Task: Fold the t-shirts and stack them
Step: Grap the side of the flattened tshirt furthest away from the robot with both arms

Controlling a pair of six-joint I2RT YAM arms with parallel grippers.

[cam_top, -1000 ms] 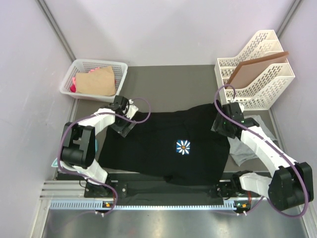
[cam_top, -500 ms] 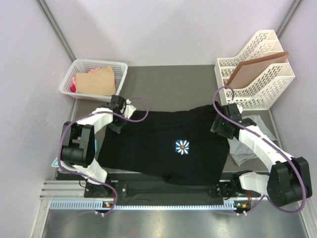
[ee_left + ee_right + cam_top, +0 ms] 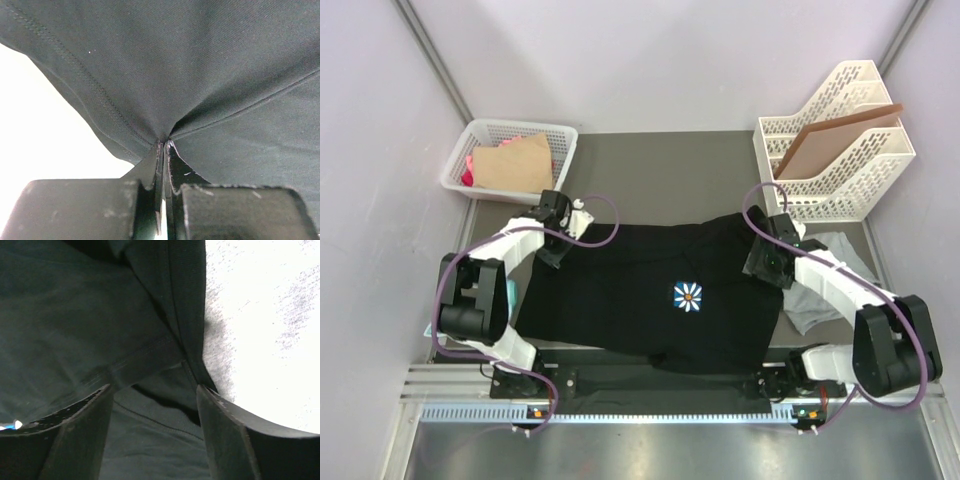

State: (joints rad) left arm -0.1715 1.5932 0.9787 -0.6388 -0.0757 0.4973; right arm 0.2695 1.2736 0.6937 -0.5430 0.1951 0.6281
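Left gripper (image 3: 163,147) — fingers clenched tight on a pinched ridge of the large black cloth t-shirt (image 3: 640,300), with seams and creases fanning out from the bite. Seen from above, this grip sits at the shirt's far-left corner. Right gripper (image 3: 154,390) — fingers spread wide, gripping nothing. Black cloth with a stitched hem lies between and below them; I cannot tell whether the pads touch it. This gripper is at the shirt's far-right corner.

The black shirt is spread across the middle of the table, its small blue-and-white flower print (image 3: 689,296) face up near the centre. A plain light grey cloth t-shirt (image 3: 807,312) lies rumpled against its right edge, partly under the black hem and under the right arm.

Surface: dark grey matte tabletop (image 3: 670,175), bare beyond the shirt's far edge. A silver metal rail (image 3: 650,412) runs along the near edge and carries both arm bases. Pale lilac walls (image 3: 650,60) close the table in at the back and on both sides.

Far-left corner: a white plastic mesh basket (image 3: 520,127) holding a tan paper-like sheet (image 3: 515,165) and something pink (image 3: 470,168). Far-right corner: a white plastic slotted file rack (image 3: 865,180) with a stiff flat brown board (image 3: 835,135) leaning in one slot. Purple cables (image 3: 616,218) loop from each wrist over the shirt's far corners.
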